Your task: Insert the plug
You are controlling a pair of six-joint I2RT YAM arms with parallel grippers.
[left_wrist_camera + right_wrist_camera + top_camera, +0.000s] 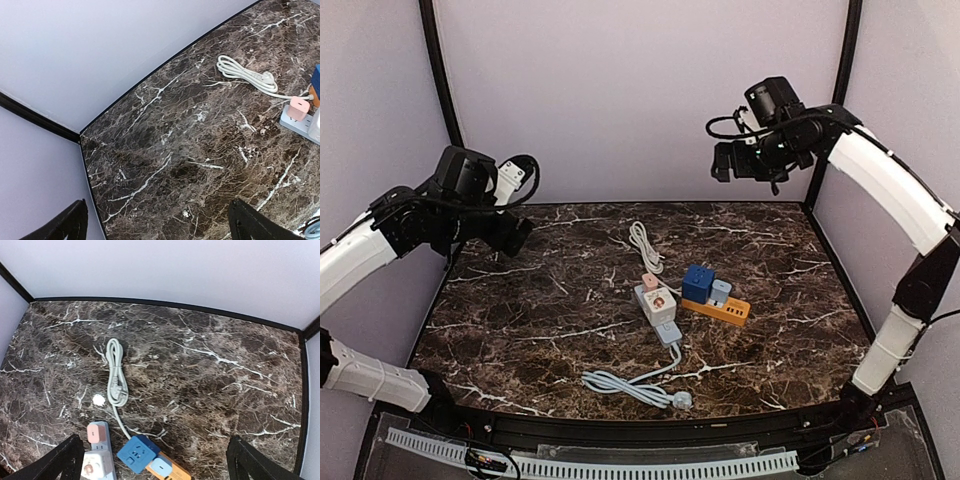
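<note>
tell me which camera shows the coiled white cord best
The right wrist view: the coiled white cord lies whole near mid-frame, plug visible. The left wrist view shows it smaller, upper right; the top external view shows it tiny.

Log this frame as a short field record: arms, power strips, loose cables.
left gripper: raised, jaws open, empty
right gripper: raised, jaws open, empty
pale grey plastic power strip: centre, pink adapter and white adapter on it
orange plastic power strip: beside it, blue cube adapter on it
white coiled cable: behind strips, plug free
grey coiled cable: near edge, plug free
</note>
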